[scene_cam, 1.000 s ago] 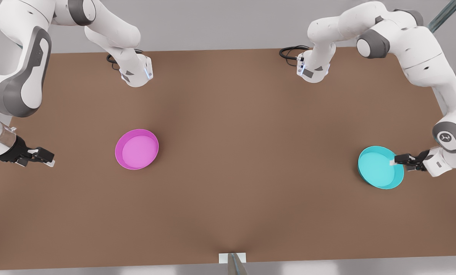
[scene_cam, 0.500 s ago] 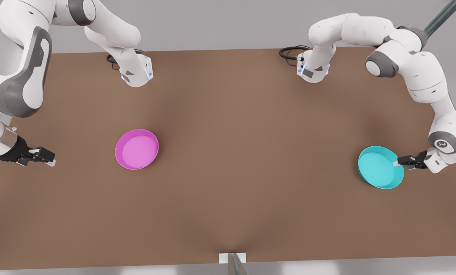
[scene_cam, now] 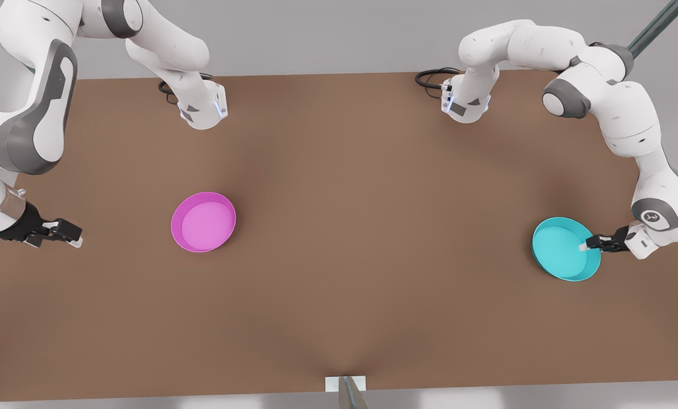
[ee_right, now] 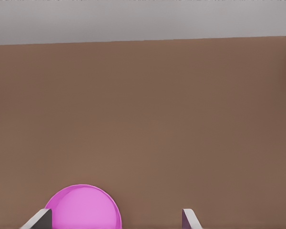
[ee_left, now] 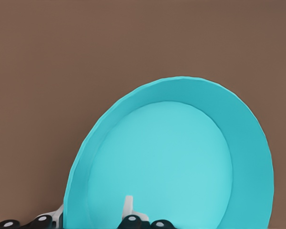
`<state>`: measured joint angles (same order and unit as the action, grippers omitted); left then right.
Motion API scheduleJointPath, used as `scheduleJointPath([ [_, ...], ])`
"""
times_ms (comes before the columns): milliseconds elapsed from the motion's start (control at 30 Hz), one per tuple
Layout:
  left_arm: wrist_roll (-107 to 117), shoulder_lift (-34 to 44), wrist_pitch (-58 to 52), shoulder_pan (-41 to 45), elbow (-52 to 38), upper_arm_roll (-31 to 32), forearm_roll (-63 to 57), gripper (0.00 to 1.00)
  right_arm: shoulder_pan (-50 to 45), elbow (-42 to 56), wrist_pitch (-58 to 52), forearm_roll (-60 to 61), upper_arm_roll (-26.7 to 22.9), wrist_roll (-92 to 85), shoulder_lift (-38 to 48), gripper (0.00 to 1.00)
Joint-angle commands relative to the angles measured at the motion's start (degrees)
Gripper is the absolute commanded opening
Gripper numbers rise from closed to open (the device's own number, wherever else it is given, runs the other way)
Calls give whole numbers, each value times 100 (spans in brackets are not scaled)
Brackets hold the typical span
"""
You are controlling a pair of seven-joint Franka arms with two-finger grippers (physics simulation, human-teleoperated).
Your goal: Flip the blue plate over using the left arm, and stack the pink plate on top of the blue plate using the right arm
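Note:
The blue plate (scene_cam: 563, 250) lies rim up on the table at the front view's right. My left gripper (scene_cam: 586, 245) reaches in level from the right and straddles the plate's rim (ee_left: 93, 212). One finger (ee_left: 128, 207) is inside the dish, apart from the wall, and the other is outside it, so the gripper is open. The pink plate (scene_cam: 204, 221) sits rim up left of centre. My right gripper (scene_cam: 75, 237) waits open at the table's left edge, well clear of it. In the right wrist view the pink plate (ee_right: 83, 207) shows ahead between the spread fingers.
Both arm bases (scene_cam: 203, 108) (scene_cam: 464, 102) stand at the far edge with black cables beside them. A small white bracket (scene_cam: 346, 383) sits at the near edge. Bare brown tabletop (scene_cam: 373, 238) stretches between the two plates.
The left arm's elbow and wrist have swung towards the near edge and lowered, and its gripper has slid slightly further over the blue plate's rim. Both plates and the right arm have stayed put.

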<state>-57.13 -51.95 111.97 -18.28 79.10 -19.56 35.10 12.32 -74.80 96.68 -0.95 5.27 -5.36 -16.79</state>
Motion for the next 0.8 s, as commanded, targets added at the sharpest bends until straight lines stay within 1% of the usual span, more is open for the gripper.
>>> scheduleJointPath([
  [0,0,1,0,-1,0,5,6,37,-1,0,0,-1,0,0,0,100],
  [167,0,-43,0,-1,0,5,6,31,-1,0,9,-1,0,0,0,100],
  [267,0,-43,0,-1,0,5,6,26,-1,0,0,-1,0,0,0,100],
  [533,0,-70,0,-1,0,5,6,22,-1,0,9,-1,0,0,0,100],
  [767,97,-17,-61,8,-97,14,6,21,-1,0,-26,-10,9,0,0,100],
])
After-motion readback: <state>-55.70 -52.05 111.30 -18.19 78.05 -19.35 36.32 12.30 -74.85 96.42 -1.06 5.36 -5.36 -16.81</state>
